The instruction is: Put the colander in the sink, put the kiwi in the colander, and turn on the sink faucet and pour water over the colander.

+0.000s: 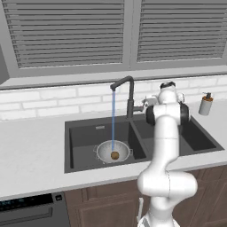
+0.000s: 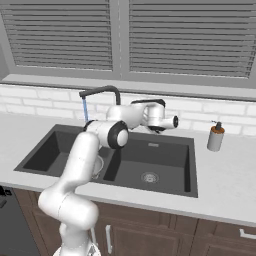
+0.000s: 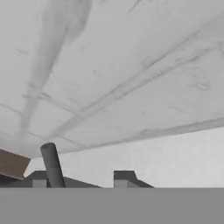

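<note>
— While water (image 1: 113, 117) runs, where does it land?

— A thin blue stream drops from the faucet (image 1: 128, 95) spout straight into the colander (image 1: 113, 151), which sits on the floor of the left basin of the sink (image 1: 84, 139). The kiwi (image 1: 115, 155) lies inside the colander, right under the stream.

— And the arm?

— It rises in front of the sink, with the hand up by the faucet's base, over the back of the right basin. In the right base view the claw (image 2: 176, 121) points sideways toward the faucet, away from the soap bottle (image 2: 215, 136), which stands well apart on the tabletop (image 2: 225, 175) right of the sink.

— Is the claw open or closed?

— In the hand view the two fingertips (image 3: 124, 178) stand apart, so it is open and holds nothing. A dark rod (image 3: 52, 165) rises between them, just beside the left tip; it looks like the faucet's lever, but I cannot tell whether it touches the tip.

— What lies behind the fingers?

— White brick wall (image 3: 131, 78), tilted across the hand view, and pale tabletop beneath it.
</note>
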Available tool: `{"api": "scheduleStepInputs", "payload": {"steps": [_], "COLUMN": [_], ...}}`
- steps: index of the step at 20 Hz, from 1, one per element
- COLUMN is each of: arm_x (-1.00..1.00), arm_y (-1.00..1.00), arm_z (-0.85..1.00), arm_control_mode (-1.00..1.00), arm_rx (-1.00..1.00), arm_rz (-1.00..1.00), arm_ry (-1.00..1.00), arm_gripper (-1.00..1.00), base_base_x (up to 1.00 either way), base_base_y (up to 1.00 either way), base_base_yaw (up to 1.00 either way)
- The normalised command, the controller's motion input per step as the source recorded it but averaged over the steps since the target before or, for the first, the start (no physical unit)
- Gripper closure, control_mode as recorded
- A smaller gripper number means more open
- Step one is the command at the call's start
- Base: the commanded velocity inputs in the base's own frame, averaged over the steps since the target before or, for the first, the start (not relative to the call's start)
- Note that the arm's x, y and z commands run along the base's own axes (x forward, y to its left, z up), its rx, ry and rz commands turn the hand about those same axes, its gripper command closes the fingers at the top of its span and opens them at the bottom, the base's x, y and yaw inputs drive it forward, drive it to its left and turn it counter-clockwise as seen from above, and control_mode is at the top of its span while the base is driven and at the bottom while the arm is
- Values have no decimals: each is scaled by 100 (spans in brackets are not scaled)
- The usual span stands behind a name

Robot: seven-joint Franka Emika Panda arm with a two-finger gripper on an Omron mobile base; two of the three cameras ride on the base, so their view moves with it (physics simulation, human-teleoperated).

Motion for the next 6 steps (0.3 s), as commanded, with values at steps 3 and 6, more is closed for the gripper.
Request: {"api": "scheduleStepInputs", "payload": {"steps": [3, 6], "arm_x": [-15, -30], "arm_y": [-87, -63], "arm_z": [0, 0], "arm_control_mode": [-100, -100], "arm_rx": [0, 0], "arm_rz": [-8, -2], "arm_ry": [2, 0], "arm_gripper": [100, 100], "base_base_x": [0, 0], "base_base_y": [0, 0], "base_base_yaw": [0, 0]}}
